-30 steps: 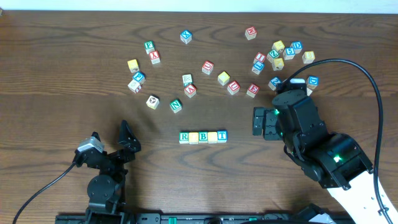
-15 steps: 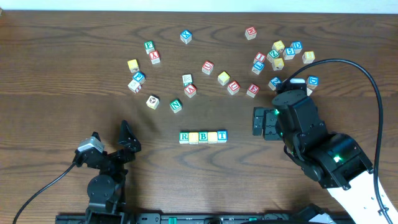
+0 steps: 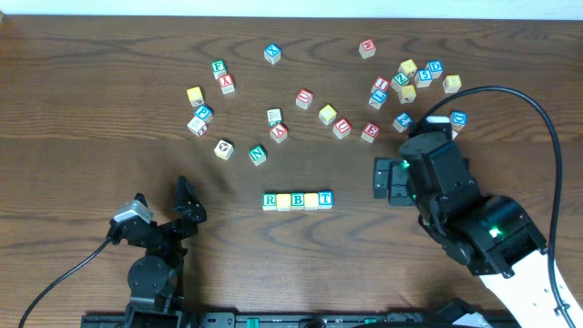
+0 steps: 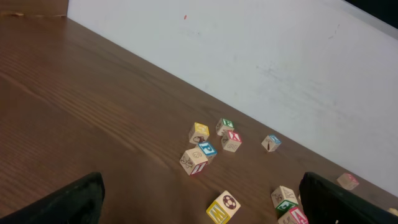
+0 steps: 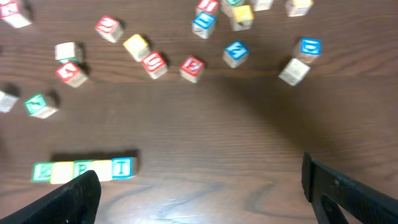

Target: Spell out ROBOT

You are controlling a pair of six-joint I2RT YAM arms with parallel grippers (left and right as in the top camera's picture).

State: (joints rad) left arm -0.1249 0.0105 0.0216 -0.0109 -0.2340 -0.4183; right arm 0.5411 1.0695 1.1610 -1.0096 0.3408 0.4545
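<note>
A row of letter blocks (image 3: 297, 199) lies at the table's middle front: green R, a yellow block, green B, a yellow block, blue T. It also shows in the right wrist view (image 5: 84, 168). Loose letter blocks are scattered across the far half. My right gripper (image 3: 381, 179) hangs open and empty to the right of the row, its fingers wide apart in the right wrist view (image 5: 202, 193). My left gripper (image 3: 162, 196) is open and empty at the front left, fingers apart in the left wrist view (image 4: 199, 199).
A dense cluster of blocks (image 3: 414, 80) sits at the back right, near my right arm. A blue block (image 5: 236, 52) and a tan block (image 5: 293, 70) lie ahead of the right gripper. A soccer-ball block (image 4: 224, 207) lies ahead of the left gripper. A white wall (image 4: 249, 50) borders the far edge.
My right gripper has shifted slightly to the right, away from the row. The blocks and the left arm have not moved.
</note>
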